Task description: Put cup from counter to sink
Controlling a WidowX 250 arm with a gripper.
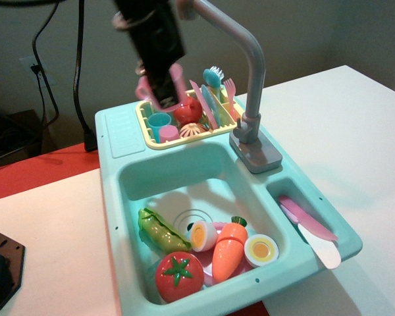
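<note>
Only view, looking down at toy sink unit. Gripper [163,89] at top middle of frame, up in air, fingers closed on pink cup [157,87]. Cup hangs above back of yellow dish rack [147,135], not touching it. Ribbed counter [122,132] at upper left of unit, bare. Sink [159,172] in middle of frame, holds pea pod [160,231], tomato [179,276], carrot [228,247], egg halves [261,249]. Grey faucet [249,72] upper right of sink.

Yellow rack [159,139] w/ blue cup [159,122]; toy tomato [179,276], carrot [226,251], peapod [160,231].
</note>
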